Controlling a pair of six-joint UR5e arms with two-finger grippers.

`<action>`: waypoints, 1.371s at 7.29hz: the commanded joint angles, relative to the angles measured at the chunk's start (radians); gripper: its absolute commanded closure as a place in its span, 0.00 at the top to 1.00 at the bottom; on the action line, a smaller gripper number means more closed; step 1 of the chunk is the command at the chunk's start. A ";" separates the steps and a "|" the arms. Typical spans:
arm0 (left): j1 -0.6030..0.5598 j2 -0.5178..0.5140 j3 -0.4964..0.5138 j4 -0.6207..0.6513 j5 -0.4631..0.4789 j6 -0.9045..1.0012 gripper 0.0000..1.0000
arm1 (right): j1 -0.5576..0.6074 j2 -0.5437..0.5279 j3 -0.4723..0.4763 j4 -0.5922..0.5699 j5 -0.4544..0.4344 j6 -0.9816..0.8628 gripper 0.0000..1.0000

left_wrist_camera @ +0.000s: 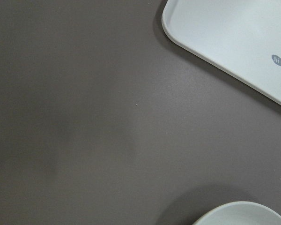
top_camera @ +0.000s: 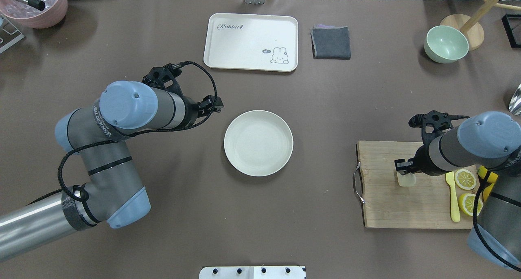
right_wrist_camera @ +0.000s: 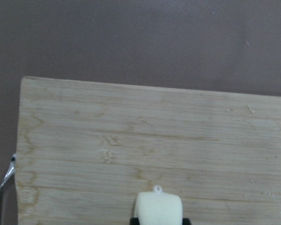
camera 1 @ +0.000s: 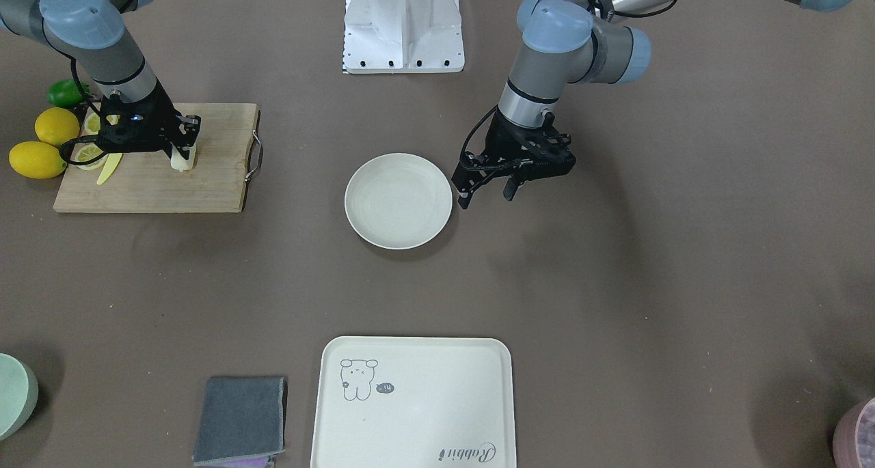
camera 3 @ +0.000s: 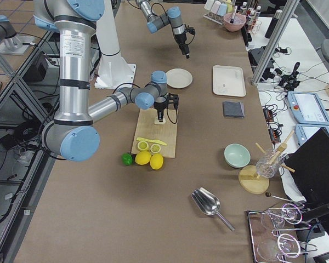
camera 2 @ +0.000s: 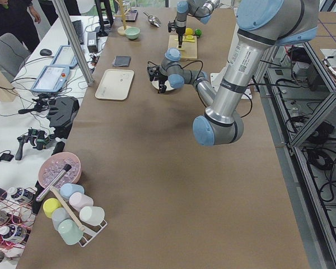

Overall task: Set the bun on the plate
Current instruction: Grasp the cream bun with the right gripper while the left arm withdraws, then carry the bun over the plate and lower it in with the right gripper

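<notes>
**Bun** point(top_camera: 407, 180): a stubby pale cylinder on the cutting board point(top_camera: 390, 207), its long axis upright, directly beneath the right tool point(top_camera: 403, 170).

**Right tool:** closed to a narrow gap on the upper part of the bun, with a finger on either side, as the right wrist view shows. Whether the bun's base rests on the board or is just clear of it cannot be told.

**Plate** point(top_camera: 258, 165): bare. It lies well apart from the right tool, toward the robot's left, past the board's metal handle point(top_camera: 357, 185) and a stretch of open tabletop point(top_camera: 325, 214).

**Left tool** point(camera 1: 487, 193): fingers spread wide and holding nothing. It hangs just beside the plate's rim, on the side away from the right tool.

**Lemon halves** point(top_camera: 465, 179) and **yellow knife** point(top_camera: 453, 197): on the board, on the right tool's other side, away from the plate.

**Reading:** the left tool is nearer the plate, but the right tool has the bun. The move ahead is therefore probably a lift and a sideways carry by the right arm. The bun is tall for its base and could topple if released high or tilted.
</notes>
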 commanded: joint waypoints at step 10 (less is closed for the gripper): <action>-0.267 0.288 -0.093 -0.095 -0.099 0.407 0.98 | -0.144 0.759 -0.384 -0.253 -0.145 0.078 0.00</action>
